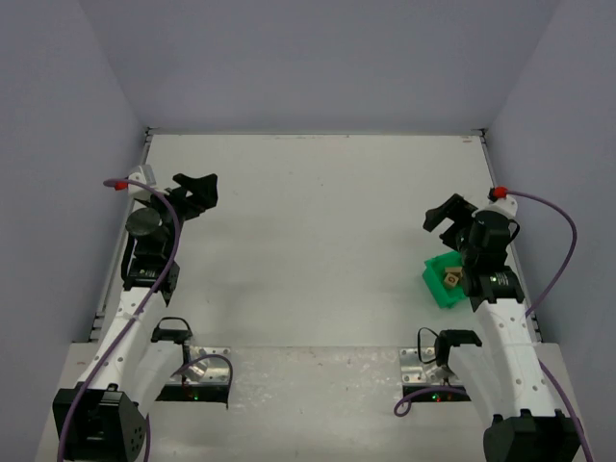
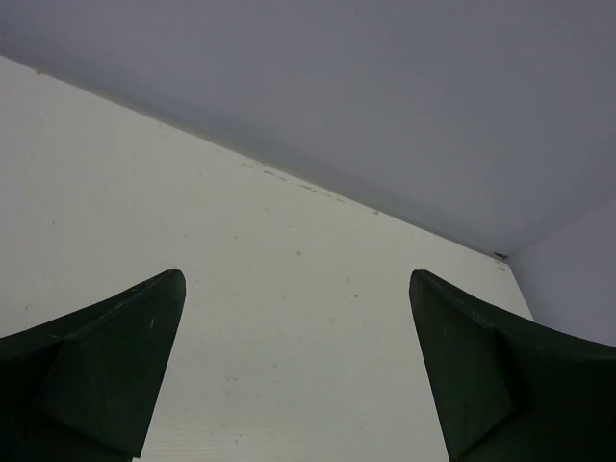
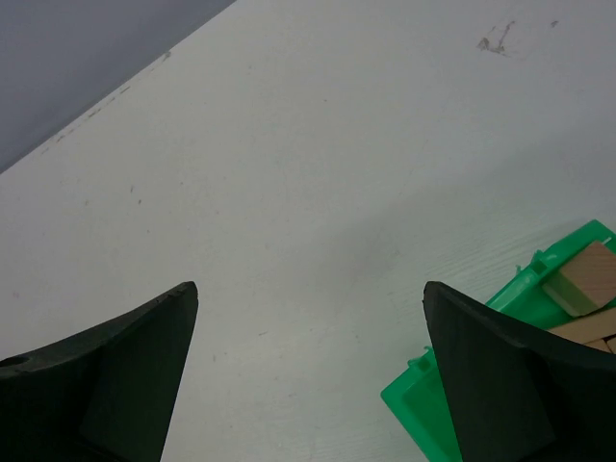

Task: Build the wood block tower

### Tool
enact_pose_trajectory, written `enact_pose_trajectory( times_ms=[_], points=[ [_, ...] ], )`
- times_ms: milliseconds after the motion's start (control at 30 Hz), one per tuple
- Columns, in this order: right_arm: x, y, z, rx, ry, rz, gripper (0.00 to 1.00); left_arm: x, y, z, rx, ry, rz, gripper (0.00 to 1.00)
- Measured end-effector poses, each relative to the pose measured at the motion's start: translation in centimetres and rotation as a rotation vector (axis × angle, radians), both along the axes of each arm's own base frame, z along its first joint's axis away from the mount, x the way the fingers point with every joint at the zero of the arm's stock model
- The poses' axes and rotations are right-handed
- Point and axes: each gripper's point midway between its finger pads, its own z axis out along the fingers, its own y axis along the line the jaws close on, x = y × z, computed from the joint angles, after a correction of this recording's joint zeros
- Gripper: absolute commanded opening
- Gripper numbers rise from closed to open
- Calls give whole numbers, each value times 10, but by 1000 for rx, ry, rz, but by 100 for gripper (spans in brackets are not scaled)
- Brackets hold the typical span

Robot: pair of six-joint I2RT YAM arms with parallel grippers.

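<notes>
**Two hands spread wide, blocks lying in the green bin**

Both arms stand at the near edge of the bench, a pale, matt, faintly speckled surface walled in by plain grey-lilac panels. The left hand is released, its dark wedge-shaped fingers well apart with nothing but bare bench between them. The right hand is likewise released and grips nothing.

The wood blocks lie inside a small bright green plastic bin on the right side of the bench, beside the right arm. From above they are only a few light-tan specks, and I cannot count them. The right wrist camera gives more: the bin's glossy moulded rim with small notches, and in its corner a smooth, flat-faced tan block with square edges, another partly under it. The right hand's own finger hides the rest of the bin there.

Only the overhead view shows both arms at once, along with the purple cable looping down each one. The left wrist camera shows no bin or blocks, just bench meeting wall.
</notes>
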Motion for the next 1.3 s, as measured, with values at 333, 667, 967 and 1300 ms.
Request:
enact_pose_trajectory(
  times_ms=[333, 667, 967, 1300],
  points=[
    [-6, 0, -3, 8, 40, -9, 99, 0, 1, -3, -1, 13, 4, 100],
    [-13, 3, -6, 42, 106, -10, 99, 0, 2, -4, -1, 17, 13, 100],
    [-75, 1, -61, 69, 463, -69, 99, -1, 5, -15, -1, 60, 31, 100],
    [-138, -35, -74, -45, 648, -283, 99, 1, 7, -17, -2, 75, 38, 100]
  ],
)
